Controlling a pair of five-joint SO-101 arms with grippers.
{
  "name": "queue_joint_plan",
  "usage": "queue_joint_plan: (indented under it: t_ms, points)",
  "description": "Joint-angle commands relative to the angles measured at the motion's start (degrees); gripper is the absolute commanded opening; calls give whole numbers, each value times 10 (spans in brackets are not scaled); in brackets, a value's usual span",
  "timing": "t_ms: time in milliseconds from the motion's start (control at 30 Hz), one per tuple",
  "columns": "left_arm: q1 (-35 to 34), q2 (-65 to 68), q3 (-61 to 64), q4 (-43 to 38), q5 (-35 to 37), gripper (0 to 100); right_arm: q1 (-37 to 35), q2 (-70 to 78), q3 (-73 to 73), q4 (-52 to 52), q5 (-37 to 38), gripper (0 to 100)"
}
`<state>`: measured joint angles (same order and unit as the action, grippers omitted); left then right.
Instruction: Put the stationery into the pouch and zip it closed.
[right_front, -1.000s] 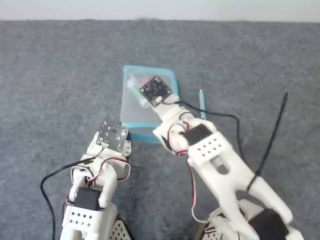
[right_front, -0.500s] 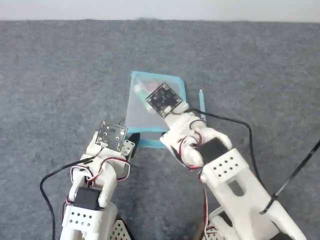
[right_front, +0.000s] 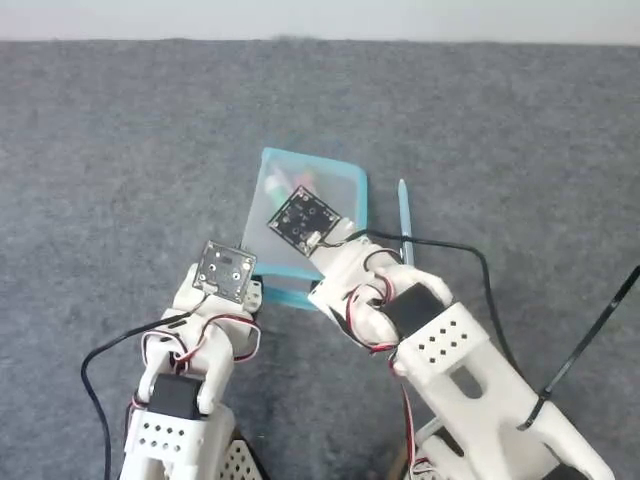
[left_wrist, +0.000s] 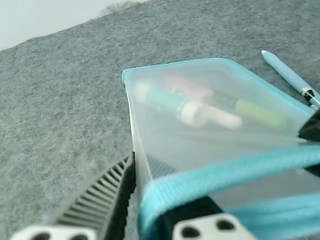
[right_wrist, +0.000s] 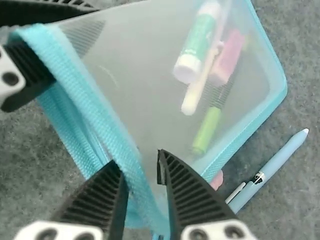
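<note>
- The left hand (right_front: 260, 288) is clenched on the near-left corner of the pouch (right_front: 340, 195), at the zip's end. I judge it should hold firm and low, as the anchor to pull against.
- The pouch lies mid-surface (right_front: 120, 150), with its zip mouth toward the near edge and apparently gaping. A green marker (right_wrist: 197, 42) and a pink eraser (right_wrist: 227, 57) lie inside.
- The right hand (right_wrist: 140, 175) pinches the teal zip band (right_wrist: 75, 95); whether it has the slider I cannot tell. Any pull should run along the band, not upward, or the pouch may lift and spill.
- A blue pen (right_front: 404, 215) lies just beside the pouch, toward the surface's right edge. It probably belongs inside before zipping.
</note>
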<state>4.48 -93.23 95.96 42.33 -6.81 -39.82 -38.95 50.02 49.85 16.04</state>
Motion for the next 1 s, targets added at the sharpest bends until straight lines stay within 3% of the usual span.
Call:
queue_joint_plan:
  t_ms: [0,233,467,633,767,967]
  points:
    - [-1,-7,-15,-11,5,11,4,-33,-8,5,6,7]
    - [-2,-7,-16,-11,26,11,107,-27,-37,8,5,32]
    - [-2,-7,-16,-12,36,11,119,-24,-74,73,10,278]
    - [-4,-7,-15,-22,36,11,136,46,-151,174,5,226]
    - [-55,-7,-16,-34,37,11,197,118,-219,246,1,203]
    - [-83,-7,-15,-52,50,11,262,216,-220,233,-6,203]
